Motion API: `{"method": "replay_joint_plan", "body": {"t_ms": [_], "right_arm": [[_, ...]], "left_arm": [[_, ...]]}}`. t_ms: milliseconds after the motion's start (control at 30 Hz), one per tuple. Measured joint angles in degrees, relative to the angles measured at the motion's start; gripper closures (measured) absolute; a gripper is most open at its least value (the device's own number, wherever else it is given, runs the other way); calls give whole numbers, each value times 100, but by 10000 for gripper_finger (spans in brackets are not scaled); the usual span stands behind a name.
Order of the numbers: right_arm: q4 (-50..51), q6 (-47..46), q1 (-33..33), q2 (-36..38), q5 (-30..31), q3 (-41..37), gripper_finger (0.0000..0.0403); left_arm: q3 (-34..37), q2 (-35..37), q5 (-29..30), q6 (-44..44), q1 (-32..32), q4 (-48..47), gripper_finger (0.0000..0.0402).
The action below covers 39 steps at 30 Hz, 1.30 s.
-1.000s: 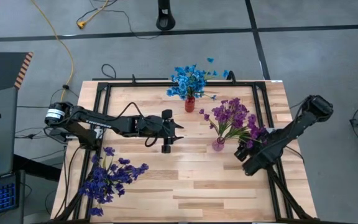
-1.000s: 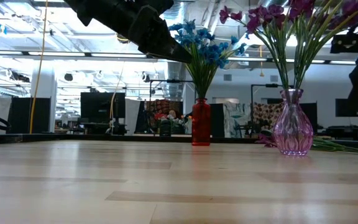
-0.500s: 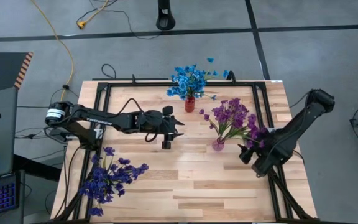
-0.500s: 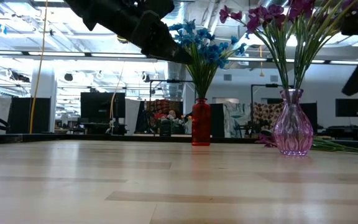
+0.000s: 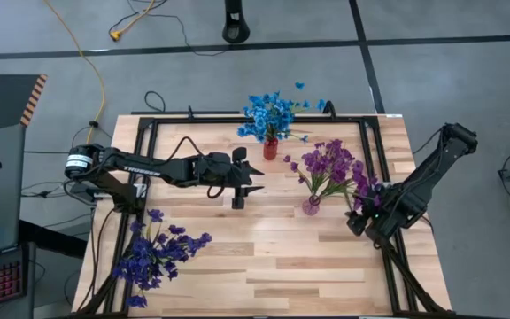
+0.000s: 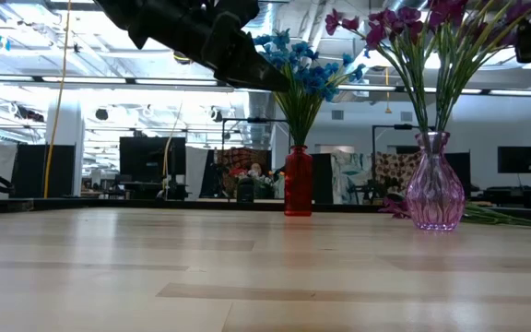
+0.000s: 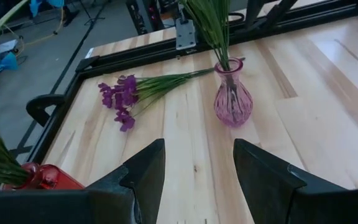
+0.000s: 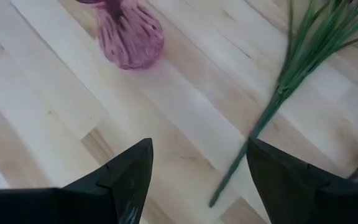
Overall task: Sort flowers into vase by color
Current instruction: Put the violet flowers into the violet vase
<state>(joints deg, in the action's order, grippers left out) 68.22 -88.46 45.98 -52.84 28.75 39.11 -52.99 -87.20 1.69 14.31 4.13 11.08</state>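
Blue flowers (image 5: 270, 113) stand in a red vase (image 5: 270, 149) at the far middle. Magenta flowers (image 5: 326, 164) stand in a pink glass vase (image 5: 311, 206). A loose magenta bunch (image 5: 366, 189) lies flat to the right of that vase, shown also as loose magenta flowers (image 7: 126, 99) in the left wrist view. Dark indigo flowers (image 5: 158, 252) lie on the table at the near left. My left gripper (image 5: 257, 179) hovers open above the table's middle, pointing toward the pink vase (image 7: 233, 99). My right gripper (image 5: 354, 223) hangs open above the loose bunch's stems (image 8: 294, 81), holding nothing.
A black metal frame (image 5: 149, 133) runs around the tabletop's edge. The bare wood of the near middle (image 5: 282, 266) is free room. Beyond the far edge the low view shows a room with screens and equipment (image 6: 146, 161).
My right gripper has risen, tipped further downward and drawn back a little toward the table's right edge, staying open. My left gripper has swung slightly toward the far edge, closer to the red vase. No flowers have moved.
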Motion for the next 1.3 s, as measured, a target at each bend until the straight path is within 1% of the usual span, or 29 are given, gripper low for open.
{"method": "replay_joint_plan", "body": {"t_ms": [133, 233, 400, 533, 633, 900, 1067, 1300], "right_arm": [[-281, -90, 0, -53, -42, 0, 117], [-261, -461, 0, -294, -165, 0, 117], [-290, -621, -109, -1082, -674, 0, 117], [-319, -878, -269, -1770, -724, 0, 117], [-382, -911, -413, -2203, -935, 2, 117], [-635, -920, -674, -3090, -1511, 4, 117], [-636, -918, -807, -3375, -1563, 5, 117], [-663, -908, -936, -3442, -1547, 15, 117]], "left_arm": [[0, 0, -2, -2, 1, -5, 223], [0, 0, -2, -2, -1, -1, 223], [0, -12, -2, -7, 0, -4, 223], [0, -15, -4, -7, -1, -9, 223], [0, -15, -4, -15, -1, -9, 223], [0, -15, -7, -105, -1, -9, 223], [0, -15, -7, -105, -1, -9, 223], [0, -15, -7, -153, -1, -11, 223]]}}
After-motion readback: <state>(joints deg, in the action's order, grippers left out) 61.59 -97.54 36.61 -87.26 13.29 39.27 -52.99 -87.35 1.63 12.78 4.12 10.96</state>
